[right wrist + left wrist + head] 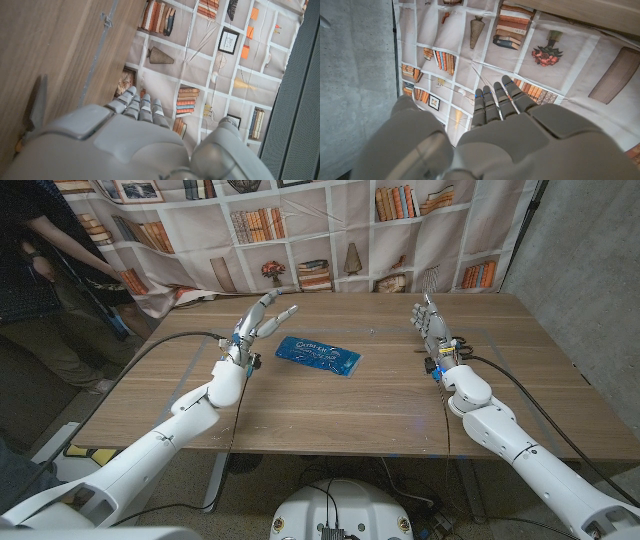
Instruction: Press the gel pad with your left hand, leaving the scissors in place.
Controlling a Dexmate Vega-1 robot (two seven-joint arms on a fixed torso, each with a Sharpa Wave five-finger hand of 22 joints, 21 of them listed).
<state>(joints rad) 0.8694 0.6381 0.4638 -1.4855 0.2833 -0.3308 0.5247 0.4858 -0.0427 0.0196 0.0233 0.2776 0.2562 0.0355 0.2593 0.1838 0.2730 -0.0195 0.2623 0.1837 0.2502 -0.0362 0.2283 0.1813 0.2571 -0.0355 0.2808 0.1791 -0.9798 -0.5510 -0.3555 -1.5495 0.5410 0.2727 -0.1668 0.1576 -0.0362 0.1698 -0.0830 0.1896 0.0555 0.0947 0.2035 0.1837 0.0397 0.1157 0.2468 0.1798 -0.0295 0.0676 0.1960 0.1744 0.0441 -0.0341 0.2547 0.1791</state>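
The blue gel pad (318, 356) lies flat near the middle of the wooden table (330, 415). My left hand (260, 325) hovers just beyond the pad's left end, fingers spread and reaching toward the backdrop, holding nothing; its palm (520, 135) faces the wrist camera. My right hand (431, 323) stands at the right of the table, fingers apart and empty, well clear of the pad. Beside my right hand (130, 135) a slim dark shape (37, 102) lies on the wood; I cannot tell whether it is the scissors.
A bookshelf-print backdrop (330, 230) hangs behind the table's far edge. A person in dark clothes (40, 250) stands at the far left. Black cables (170, 342) run along both arms. Bare wood stretches in front of the pad.
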